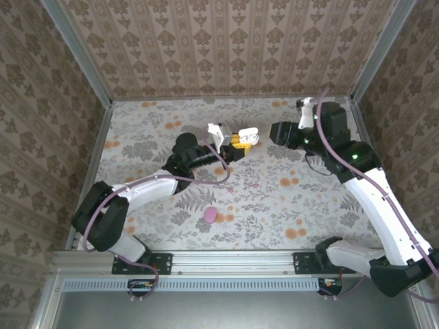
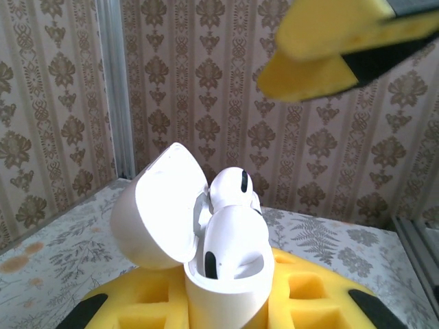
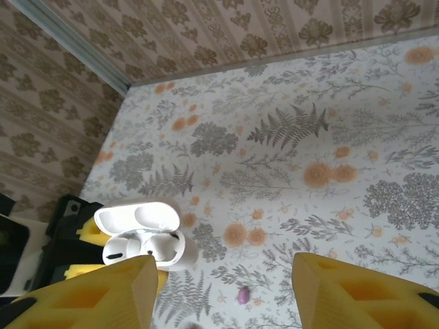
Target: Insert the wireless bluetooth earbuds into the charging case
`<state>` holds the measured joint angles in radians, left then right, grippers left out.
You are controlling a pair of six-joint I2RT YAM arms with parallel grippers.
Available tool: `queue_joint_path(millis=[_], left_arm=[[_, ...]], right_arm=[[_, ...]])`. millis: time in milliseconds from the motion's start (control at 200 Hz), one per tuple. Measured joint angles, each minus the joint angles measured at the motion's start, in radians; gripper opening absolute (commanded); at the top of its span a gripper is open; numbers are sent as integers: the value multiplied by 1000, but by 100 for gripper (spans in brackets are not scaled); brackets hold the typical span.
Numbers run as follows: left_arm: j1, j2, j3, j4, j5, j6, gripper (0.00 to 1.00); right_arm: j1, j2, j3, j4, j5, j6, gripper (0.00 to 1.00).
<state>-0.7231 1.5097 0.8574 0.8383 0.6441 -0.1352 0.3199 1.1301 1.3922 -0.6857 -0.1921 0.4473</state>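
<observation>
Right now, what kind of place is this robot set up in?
Probably a robot test cell rather than a home: the left arm and right arm are bolted to a metal rail, and wallpaper-patterned panels in aluminium posts box in the floral table.

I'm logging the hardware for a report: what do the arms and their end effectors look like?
Both the left arm and right arm have white links, black joints and a purple cable. The left end effector and right end effector have yellow padded fingers with black backing.
</observation>
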Motion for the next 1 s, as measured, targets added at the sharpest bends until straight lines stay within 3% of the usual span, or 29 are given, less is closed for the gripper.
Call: queue_joint_path(millis=[150,360,530,1000], left_arm=[[38,-49,0,-49,93,10,7],[42,-63,6,-119,170,34,7],[29,-57,38,-155,191,50,8],[16,-47,69,-167,201,61,8]], right_arm=[[-132,43,45,3,-213,16,54],[-142,126,38,56,-423,78,56],[-138,170,38,74,-475,104,55],[-85,312,44,67,-475,106,53]])
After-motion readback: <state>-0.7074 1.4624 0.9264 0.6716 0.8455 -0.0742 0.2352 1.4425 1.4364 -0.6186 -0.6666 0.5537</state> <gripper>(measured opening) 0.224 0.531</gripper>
